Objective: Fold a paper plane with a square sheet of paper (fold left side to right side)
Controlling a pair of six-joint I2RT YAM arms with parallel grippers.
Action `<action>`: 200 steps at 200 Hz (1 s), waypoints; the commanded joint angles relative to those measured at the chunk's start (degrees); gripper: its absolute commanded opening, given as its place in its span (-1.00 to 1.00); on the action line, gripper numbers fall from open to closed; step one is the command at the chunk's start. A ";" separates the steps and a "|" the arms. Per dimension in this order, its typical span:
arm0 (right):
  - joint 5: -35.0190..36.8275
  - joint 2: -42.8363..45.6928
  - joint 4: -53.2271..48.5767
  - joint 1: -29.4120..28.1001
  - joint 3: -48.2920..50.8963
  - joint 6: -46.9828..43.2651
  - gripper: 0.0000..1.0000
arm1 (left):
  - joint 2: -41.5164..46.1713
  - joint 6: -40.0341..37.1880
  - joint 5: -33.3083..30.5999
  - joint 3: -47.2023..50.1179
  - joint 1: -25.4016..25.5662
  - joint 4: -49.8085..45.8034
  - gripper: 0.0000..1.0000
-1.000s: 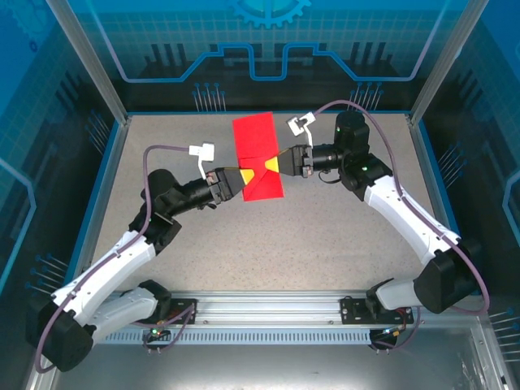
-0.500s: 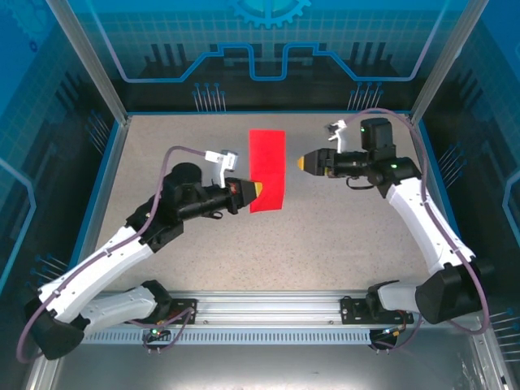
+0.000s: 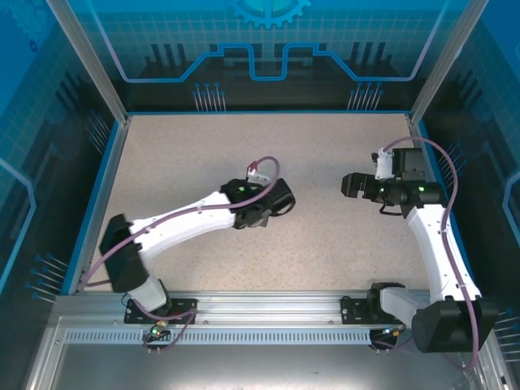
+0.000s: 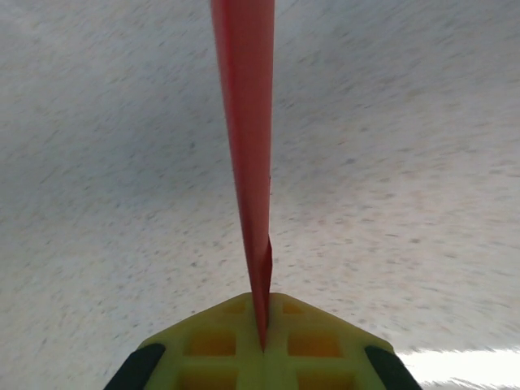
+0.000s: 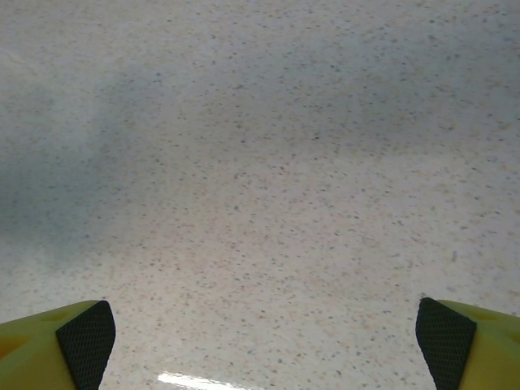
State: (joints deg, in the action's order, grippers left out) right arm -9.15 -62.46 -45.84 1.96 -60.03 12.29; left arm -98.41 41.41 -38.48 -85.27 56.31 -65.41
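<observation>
Left wrist view: the left claw [image 4: 262, 345] is pinched tight on the red paper [image 4: 246, 122], which stands edge-on and runs straight ahead from its fingertips over the speckled table [image 4: 406, 162]. The right claw [image 5: 266, 341] is spread wide above the table.

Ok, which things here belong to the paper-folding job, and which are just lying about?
Job:
- thin bright red paper sheet, seen edge-on
- left gripper, shut on it
- right gripper, open, holding nothing

Just there:
- speckled beige tabletop
- blue-patterned enclosure walls
</observation>
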 commanded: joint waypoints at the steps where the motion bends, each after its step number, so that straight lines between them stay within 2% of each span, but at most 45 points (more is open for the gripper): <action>1: 1.96 0.64 -1.53 1.27 1.05 -2.03 0.98 | -5.09 6.64 -4.51 -3.38 0.46 -8.92 -0.90; 15: 2.27 0.82 -1.66 1.38 1.47 -2.18 0.98 | -9.45 6.15 -2.44 -4.66 0.46 -8.09 -0.79; 29: 2.38 1.23 -1.53 1.41 1.98 -2.35 0.98 | -14.82 4.80 0.76 -7.12 0.36 -7.53 -0.77; 54: 2.64 1.79 -2.41 1.60 2.20 -3.11 0.98 | -22.48 3.12 5.98 -11.37 0.38 -5.85 -0.86; 94: 2.42 2.56 -4.03 1.73 1.65 -3.73 0.98 | -28.29 -0.52 13.56 -15.41 -0.57 -1.10 -0.91; 130: -0.39 2.28 -3.46 1.73 2.59 -3.54 0.98 | -30.58 -2.29 21.11 -16.92 -2.19 3.51 -0.80; 200: -4.58 -0.04 -2.76 1.49 3.52 -3.37 0.98 | -28.74 -3.21 33.48 -14.70 -5.41 12.65 -0.58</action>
State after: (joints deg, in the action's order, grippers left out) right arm -10.55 -61.58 -48.16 2.68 -57.01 9.47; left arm -127.79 39.46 -12.01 -100.57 51.68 -57.14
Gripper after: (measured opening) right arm 0.992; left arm 0.194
